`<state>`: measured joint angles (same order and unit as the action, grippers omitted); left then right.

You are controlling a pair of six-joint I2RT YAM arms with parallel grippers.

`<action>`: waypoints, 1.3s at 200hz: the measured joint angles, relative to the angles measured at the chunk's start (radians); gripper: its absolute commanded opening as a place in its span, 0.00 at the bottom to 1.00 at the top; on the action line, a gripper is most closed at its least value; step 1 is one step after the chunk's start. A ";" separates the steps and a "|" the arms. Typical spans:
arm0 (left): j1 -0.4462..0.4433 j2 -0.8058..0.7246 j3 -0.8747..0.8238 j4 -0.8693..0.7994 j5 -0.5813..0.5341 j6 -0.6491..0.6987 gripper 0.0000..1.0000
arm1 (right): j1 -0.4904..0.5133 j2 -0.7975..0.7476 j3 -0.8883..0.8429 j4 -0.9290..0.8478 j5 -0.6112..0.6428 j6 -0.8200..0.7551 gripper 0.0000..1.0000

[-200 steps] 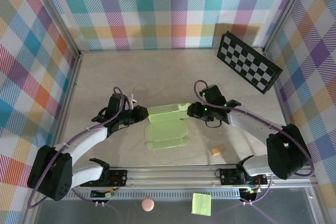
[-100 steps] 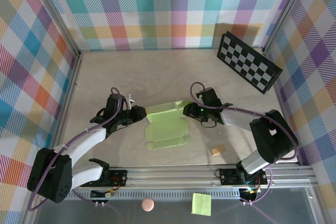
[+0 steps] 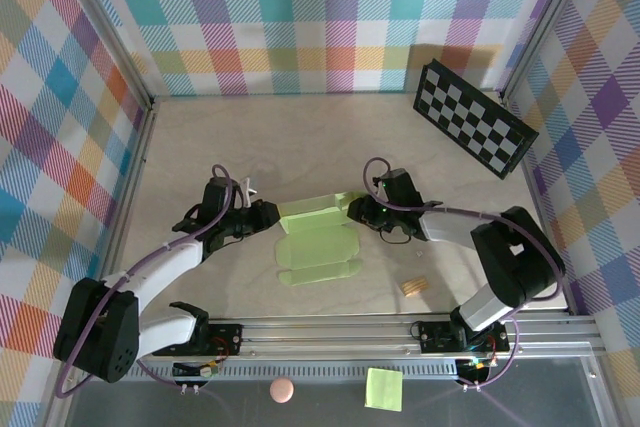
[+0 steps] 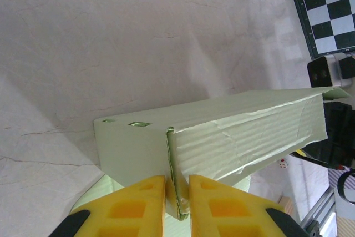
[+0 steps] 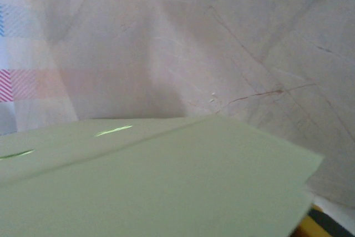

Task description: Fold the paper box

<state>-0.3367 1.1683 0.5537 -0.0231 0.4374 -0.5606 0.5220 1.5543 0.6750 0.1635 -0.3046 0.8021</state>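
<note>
Evidently left pincer (image 4: pixel 176 188) pinches the paper box (image 4: pixel 238 131); whether right pincer (image 3: pixel 353 210) grips, unclear.

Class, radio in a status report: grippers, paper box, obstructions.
Left gripper pinches paper box edge. Right gripper at opposite end, grip unclear. Tan block lies apart.

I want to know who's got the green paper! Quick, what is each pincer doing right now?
Left pincer: closed, pinching the edge of the paper box.
Right pincer: at the other end of the paper box; cannot tell if open or closed.
</note>
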 measured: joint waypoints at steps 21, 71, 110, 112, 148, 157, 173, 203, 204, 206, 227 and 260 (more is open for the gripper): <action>0.000 0.011 0.006 0.001 0.008 0.000 0.17 | 0.000 -0.014 -0.002 0.021 -0.021 0.008 0.33; 0.000 0.018 0.007 0.008 0.019 0.000 0.17 | 0.021 -0.013 -0.006 0.081 -0.052 0.034 0.34; 0.000 0.027 0.008 0.020 0.026 -0.001 0.17 | 0.035 0.045 -0.006 0.159 -0.074 0.064 0.34; 0.000 0.027 0.008 0.021 0.026 -0.001 0.17 | 0.035 0.050 -0.007 0.162 -0.075 0.067 0.34; 0.000 0.028 0.008 0.023 0.026 -0.001 0.17 | 0.050 0.111 -0.008 0.217 -0.080 0.091 0.34; 0.000 0.028 0.008 0.023 0.026 -0.001 0.17 | 0.053 0.124 -0.008 0.229 -0.083 0.098 0.35; 0.000 0.028 0.008 0.023 0.026 -0.001 0.17 | 0.056 0.141 -0.008 0.248 -0.083 0.104 0.37; 0.000 0.028 0.008 0.023 0.026 -0.001 0.17 | 0.061 0.173 -0.008 0.267 -0.083 0.107 0.39; 0.000 0.028 0.008 0.023 0.026 -0.001 0.17 | 0.061 0.174 -0.008 0.267 -0.083 0.107 0.39; 0.000 0.028 0.008 0.023 0.026 -0.001 0.17 | 0.061 0.176 -0.008 0.267 -0.083 0.107 0.39; 0.000 0.028 0.008 0.023 0.026 -0.001 0.17 | 0.061 0.191 -0.008 0.288 -0.091 0.108 0.32; 0.000 0.028 0.008 0.023 0.024 -0.001 0.17 | 0.061 0.209 -0.008 0.325 -0.098 0.121 0.29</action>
<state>-0.3367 1.1961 0.5621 -0.0002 0.4618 -0.5617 0.5835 1.7630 0.6666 0.4885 -0.4023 0.9230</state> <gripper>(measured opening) 0.166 0.288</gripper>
